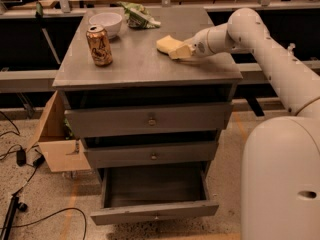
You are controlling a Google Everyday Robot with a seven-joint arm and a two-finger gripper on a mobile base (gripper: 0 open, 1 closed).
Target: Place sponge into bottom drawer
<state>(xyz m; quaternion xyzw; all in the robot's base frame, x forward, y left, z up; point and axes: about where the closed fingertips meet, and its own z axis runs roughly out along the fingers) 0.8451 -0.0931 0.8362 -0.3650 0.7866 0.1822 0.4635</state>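
The pale yellow sponge [167,43] lies on the grey cabinet top [140,66], right of centre. My gripper [181,51] is at the sponge's right edge, low over the top and touching it, with the white arm reaching in from the right. The bottom drawer [155,213] is pulled out below the two taller drawers, and its inside shows nothing in it.
A tan drink can [99,45] stands on the left of the top. A white bowl [105,23] and a green bag [138,16] sit at the back. A cardboard box [57,144] and cables [20,159] lie on the floor to the left. My white base [280,179] is at the right.
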